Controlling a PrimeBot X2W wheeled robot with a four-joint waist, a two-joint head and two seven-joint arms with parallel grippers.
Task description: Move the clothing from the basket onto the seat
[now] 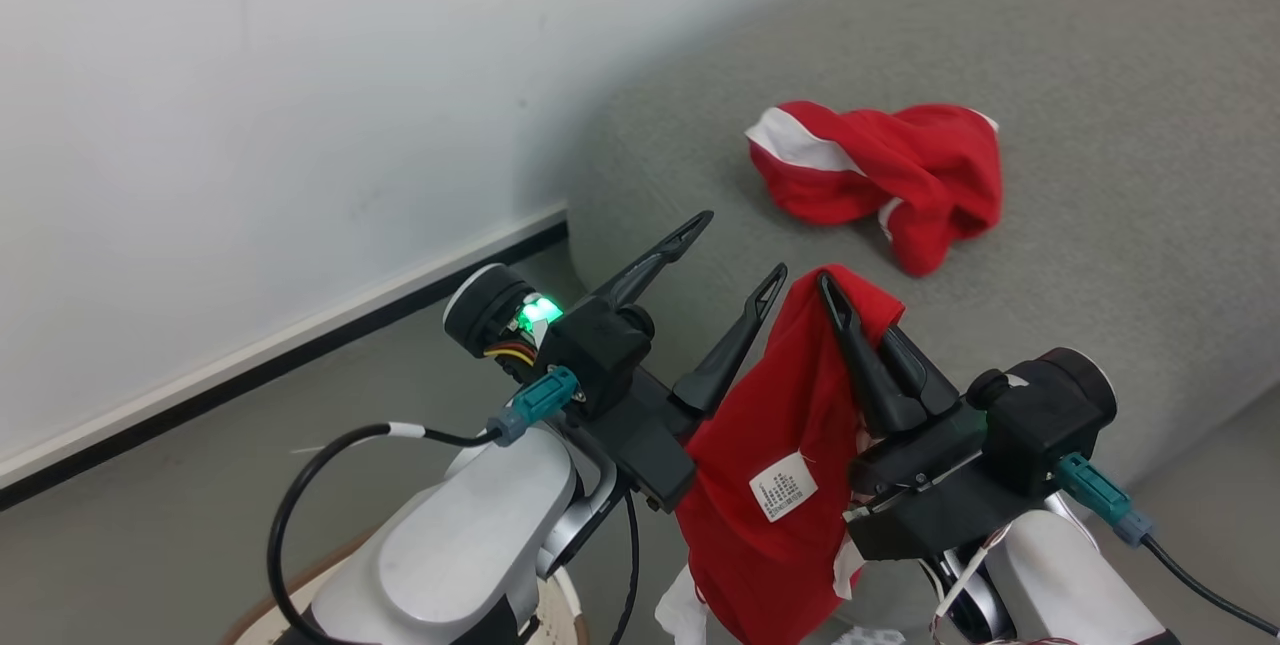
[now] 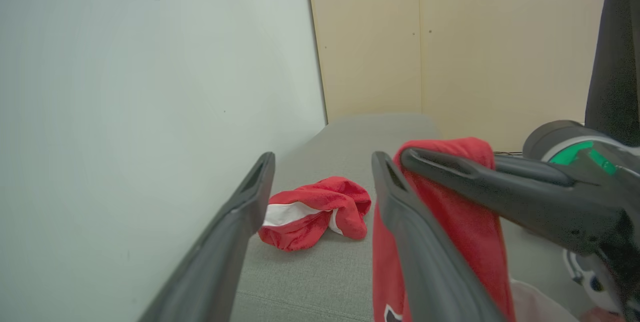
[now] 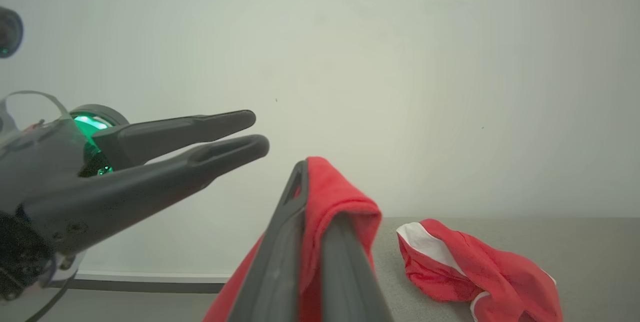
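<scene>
My right gripper [image 1: 856, 309] is shut on a red garment [image 1: 790, 425] with a white label, which hangs from its fingers just over the front edge of the grey seat [image 1: 1100, 245]. In the right wrist view the cloth [image 3: 332, 192] is folded over the right gripper [image 3: 320, 194]. My left gripper [image 1: 738, 249] stands open and empty just left of the held garment, and its fingers [image 2: 250, 197] frame the seat. A second red garment with white panels [image 1: 880, 175] lies crumpled on the seat, ahead of both grippers [image 2: 315, 207] [image 3: 450, 267]. A bit of the basket [image 1: 563, 613] shows below my left arm.
A white wall [image 1: 250, 125] with a black baseboard [image 1: 300, 345] runs along the left, over grey floor. Beige panels [image 2: 450, 37] stand behind the far end of the seat. Bare cushion stretches to the right of the lying garment.
</scene>
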